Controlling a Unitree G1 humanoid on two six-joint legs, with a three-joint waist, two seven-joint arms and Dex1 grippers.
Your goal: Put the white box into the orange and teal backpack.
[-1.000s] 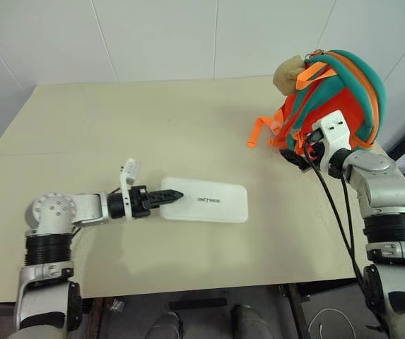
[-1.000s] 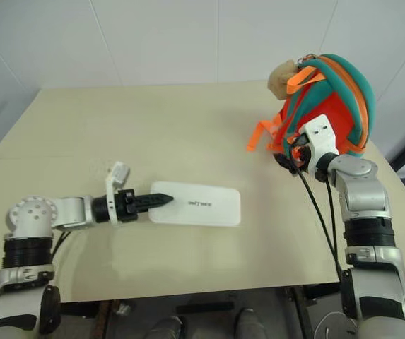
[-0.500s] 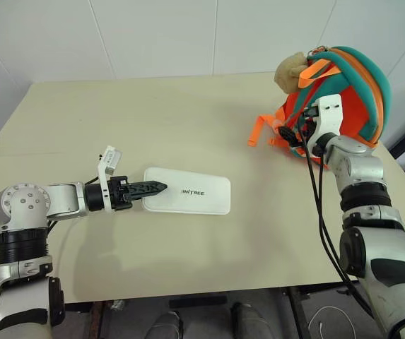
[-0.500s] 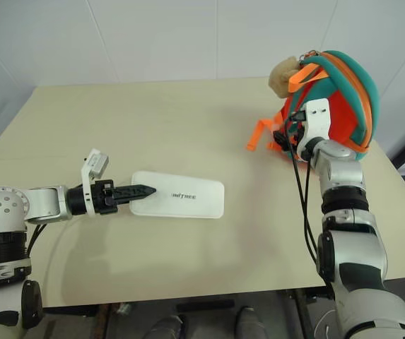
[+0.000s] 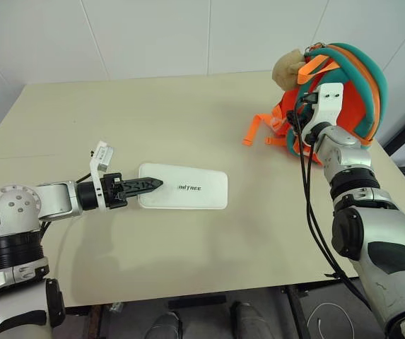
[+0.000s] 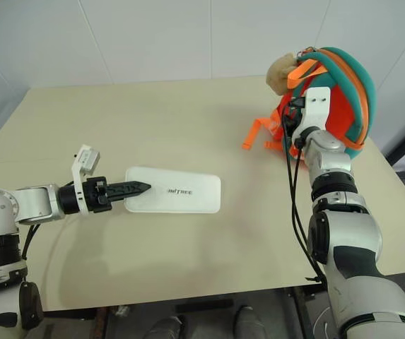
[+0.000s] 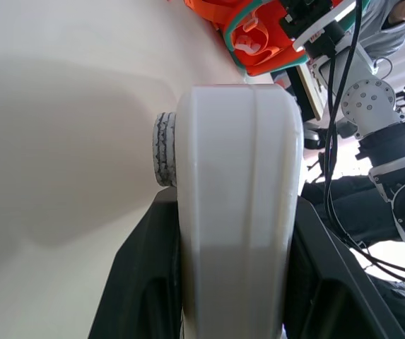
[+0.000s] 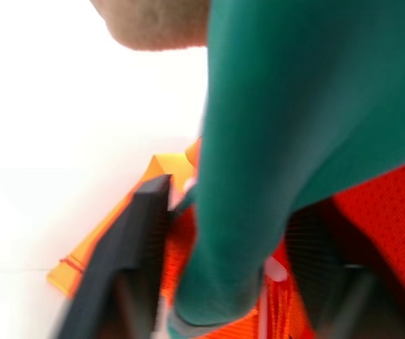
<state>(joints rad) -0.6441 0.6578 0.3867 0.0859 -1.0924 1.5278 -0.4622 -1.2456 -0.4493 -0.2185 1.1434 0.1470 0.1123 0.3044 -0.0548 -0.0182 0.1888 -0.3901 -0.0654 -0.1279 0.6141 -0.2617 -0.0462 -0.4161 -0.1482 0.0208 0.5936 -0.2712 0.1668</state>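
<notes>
Counter (image 5: 188, 127): pale beige top, carrying the backpack.

Backpack (image 5: 361, 85): orange body, teal straps, standing upright at the far right corner of the counter. Orange webbing trails from it onto the counter toward the middle.

Box (image 5: 183, 195): white, flat, rounded corners, dark lettering on top. Its long side runs along the near edge, left of centre, well apart from the backpack. In the left wrist view its end (image 7: 234, 212) sits between the two black fingers.

Plush toy (image 5: 288, 68): tan, attached at the backpack's top, on the side facing the far edge.

Left pincer (image 5: 149, 186): reaches level from the left edge, clamped on the box's left end.

Right pincer (image 8: 223, 282): raised against the backpack's front; a teal strap (image 8: 287, 127) passes between its fingers, which stand narrow around it, though contact cannot be told.
</notes>
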